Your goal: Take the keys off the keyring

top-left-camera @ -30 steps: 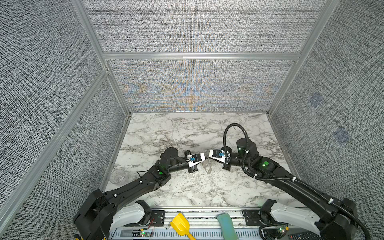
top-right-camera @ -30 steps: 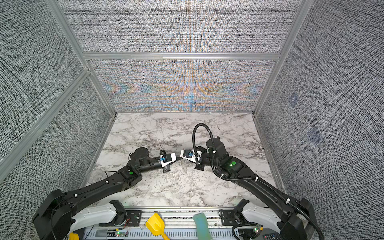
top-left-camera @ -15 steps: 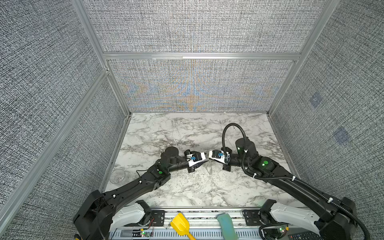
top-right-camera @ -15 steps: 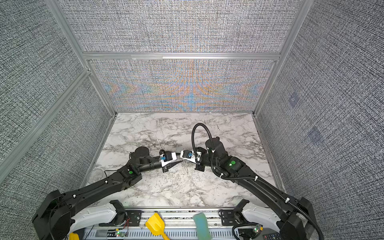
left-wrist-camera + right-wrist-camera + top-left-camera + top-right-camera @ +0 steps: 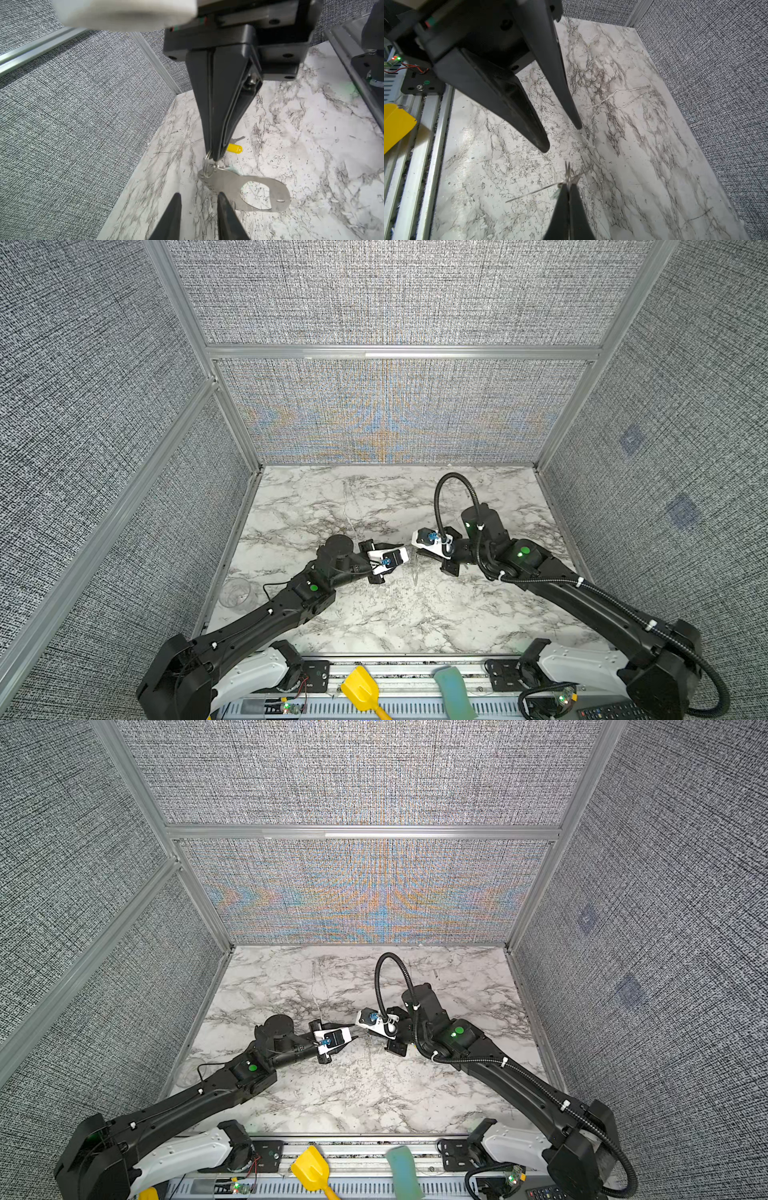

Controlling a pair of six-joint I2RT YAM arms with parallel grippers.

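Observation:
The keyring, a flat grey plate with an oval cut-out, hangs from a small wire ring. My right gripper is shut on that ring, and its fingers point down at the table in the left wrist view. A pale teal tag peeks out behind the plate by the ring. The yellow-tagged key lies loose on the marble behind the right gripper. My left gripper is open with only bare table between its fingers, and one fingertip is at the plate's edge. In both top views the two grippers meet mid-table.
A clear glass cup stands by the left wall. A big yellow scoop and a teal block lie on the front rail. Fabric walls with metal rails close in three sides of the marble table.
My left gripper has gone from shut to open and stays beside the plate. The right wrist has risen slightly, still shut on the ring.

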